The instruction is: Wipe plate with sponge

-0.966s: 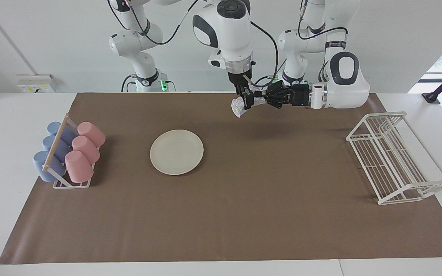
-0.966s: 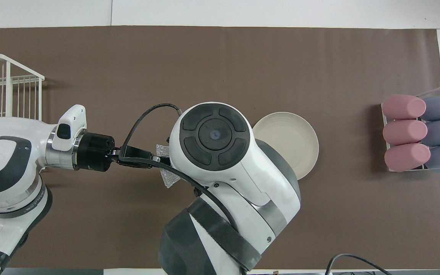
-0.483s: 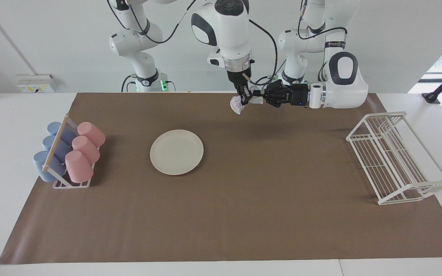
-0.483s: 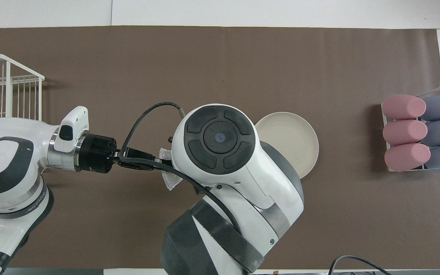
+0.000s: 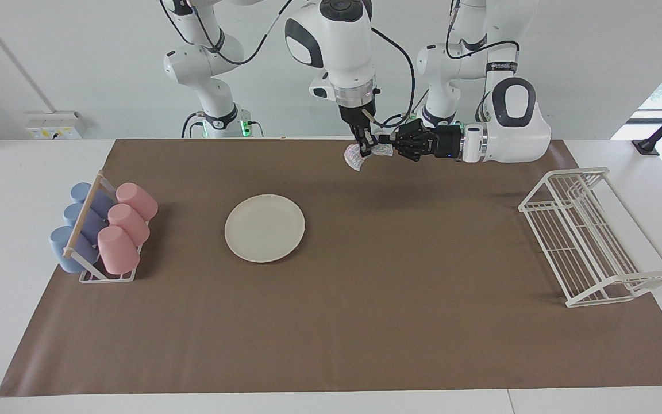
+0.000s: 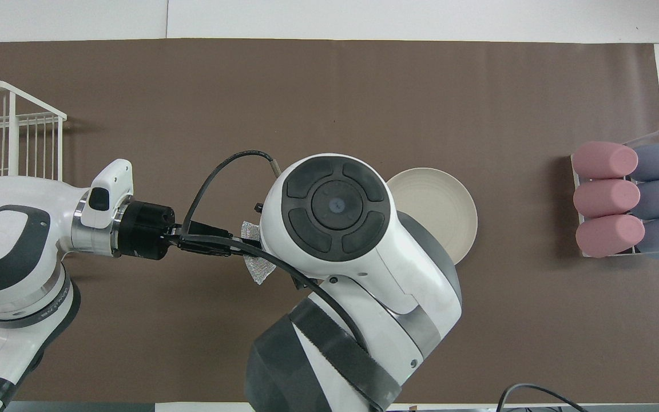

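Observation:
The silvery sponge (image 5: 355, 160) hangs in the air over the brown mat near the robots' edge, at mid table. My right gripper (image 5: 367, 149) points straight down and is shut on it. My left gripper (image 5: 391, 148) reaches in level from the left arm's end and is shut on the sponge's other end. In the overhead view the sponge (image 6: 256, 269) shows at the tip of the left gripper (image 6: 232, 249); the right gripper is hidden under its own wrist. The cream-white plate (image 5: 264, 228) lies flat on the mat toward the right arm's end, partly covered in the overhead view (image 6: 444, 212).
A rack of pink and blue cups (image 5: 107, 230) stands at the right arm's end of the mat (image 6: 627, 200). A white wire dish rack (image 5: 589, 236) stands at the left arm's end (image 6: 9, 131).
Both grippers have barely moved, with the sponge between them. The plate has not moved.

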